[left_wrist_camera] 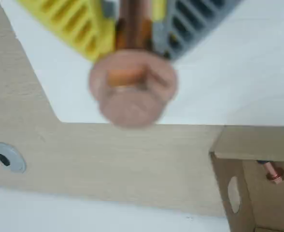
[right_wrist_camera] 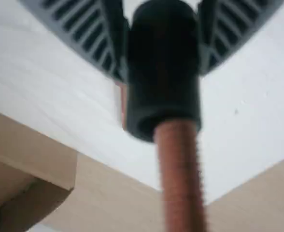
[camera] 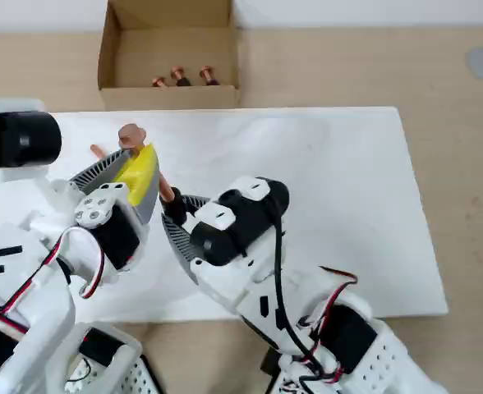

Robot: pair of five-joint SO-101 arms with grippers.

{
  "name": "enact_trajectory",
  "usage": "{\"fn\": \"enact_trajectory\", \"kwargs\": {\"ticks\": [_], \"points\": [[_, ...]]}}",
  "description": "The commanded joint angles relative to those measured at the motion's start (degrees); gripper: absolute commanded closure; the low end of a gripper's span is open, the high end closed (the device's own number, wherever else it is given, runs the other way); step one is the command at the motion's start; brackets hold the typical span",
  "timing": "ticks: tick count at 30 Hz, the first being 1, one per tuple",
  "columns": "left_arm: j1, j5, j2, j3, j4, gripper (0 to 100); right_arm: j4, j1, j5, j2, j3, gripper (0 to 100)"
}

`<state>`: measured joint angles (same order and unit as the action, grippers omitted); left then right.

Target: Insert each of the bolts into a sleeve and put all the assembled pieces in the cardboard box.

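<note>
Over the left half of the mat (camera: 340, 180), both grippers meet. I log the left gripper (camera: 135, 158) as clenched on a copper bolt (camera: 131, 136). The shaft is pinched between its yellow and grey fingers, and the head sticks out past the tips toward the box (camera: 110, 49). My left wrist view confirms this, with the bolt's head close to the lens and a finger on either side of the shaft.

The right gripper (camera: 176, 215) is clamped around a black sleeve (camera: 174, 207). My right wrist view shows the sleeve seated between two grey fingers, with the threaded copper shaft running out of its end. From above, that shaft bridges the gap between the two grippers. I cannot tell how deep it sits inside the sleeve.

The box stands open on the table (camera: 455, 164), just beyond the mat's far edge. Three assembled pieces (camera: 180, 78) lie in a row along its near wall, each copper with a black sleeve.

A short copper stub (camera: 98, 150) shows on the mat just beside the left gripper. I cannot make out what it is.
</note>
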<state>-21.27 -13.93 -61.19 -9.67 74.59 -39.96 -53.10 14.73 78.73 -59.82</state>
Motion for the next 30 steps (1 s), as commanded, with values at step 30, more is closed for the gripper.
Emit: {"fn": "enact_trajectory", "kwargs": {"ticks": [30], "points": [[-0.97, 5.01, 0.22, -10.46, -5.63, 99, 1.41, 4.97, 0.53, 0.84, 2.77, 98.9]]}}
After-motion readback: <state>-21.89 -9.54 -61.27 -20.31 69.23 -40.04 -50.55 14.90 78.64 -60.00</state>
